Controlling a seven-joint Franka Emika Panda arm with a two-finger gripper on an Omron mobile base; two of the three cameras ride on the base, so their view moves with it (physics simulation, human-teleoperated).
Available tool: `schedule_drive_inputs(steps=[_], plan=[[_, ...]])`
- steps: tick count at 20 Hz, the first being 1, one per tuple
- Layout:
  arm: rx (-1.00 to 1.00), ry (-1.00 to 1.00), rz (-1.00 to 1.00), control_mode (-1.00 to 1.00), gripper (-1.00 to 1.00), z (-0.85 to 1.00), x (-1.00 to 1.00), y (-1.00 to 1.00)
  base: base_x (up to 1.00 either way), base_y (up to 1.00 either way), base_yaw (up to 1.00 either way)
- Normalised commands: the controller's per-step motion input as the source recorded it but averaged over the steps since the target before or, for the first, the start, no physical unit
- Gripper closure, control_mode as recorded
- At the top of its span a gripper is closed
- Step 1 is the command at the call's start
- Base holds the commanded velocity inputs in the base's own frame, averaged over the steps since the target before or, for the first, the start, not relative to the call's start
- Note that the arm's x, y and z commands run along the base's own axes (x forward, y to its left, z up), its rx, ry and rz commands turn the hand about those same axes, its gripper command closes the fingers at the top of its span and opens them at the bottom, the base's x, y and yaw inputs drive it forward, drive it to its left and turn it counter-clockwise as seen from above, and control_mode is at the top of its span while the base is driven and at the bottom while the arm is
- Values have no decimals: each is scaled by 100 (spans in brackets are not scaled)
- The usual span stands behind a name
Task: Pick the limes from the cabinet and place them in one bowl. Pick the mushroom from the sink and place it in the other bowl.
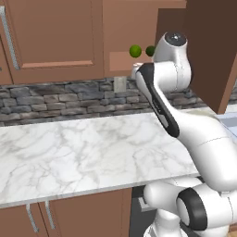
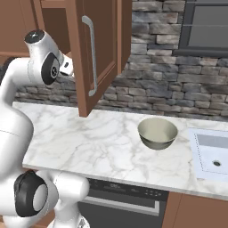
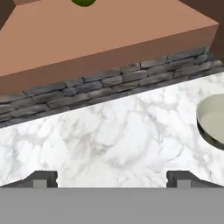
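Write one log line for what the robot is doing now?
gripper: open, empty | limes: in cabinet, door open | cream-grey bowl: empty on counter

The bench point(image 1: 83, 152) is white marble run through with soft grey veins. Behind it the wall point(image 1: 55, 99) is rough stone in mixed greys, some blocks nearly charcoal. The cabinet point(image 1: 60, 37) is a warm reddish brown with a silver bar handle point(image 2: 92, 55). Two limes point(image 1: 135, 51) sit inside, one bright green, the other darker. The bowl point(image 2: 157, 132) is cream-grey outside, pale olive within. The sink point(image 2: 213, 153) is a pale grey-blue. The arm point(image 1: 185, 120) is glossy white with black joints.
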Motion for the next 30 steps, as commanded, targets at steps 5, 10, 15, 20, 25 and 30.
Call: schedule_drive_inputs(steps=[5, 10, 15, 20, 25, 30], plan=[[-4, -47, 0, -100, -100, 8, 12, -16, 0, 0, 0], [-10, -21, 2, -100, -100, 23, 30, -3, 0, 0, 0], [-16, 0, 0, -100, -100, 53, 18, 0, 0, 0, 0], [-7, 1, 0, -100, -100, 26, 23, 1, 0, 0, 0], [1, 8, 0, -100, -100, 9, 32, -1, 0, 0, 0], [-2, 1, 0, -100, -100, 1, 72, 0, 0, 0, 0]])
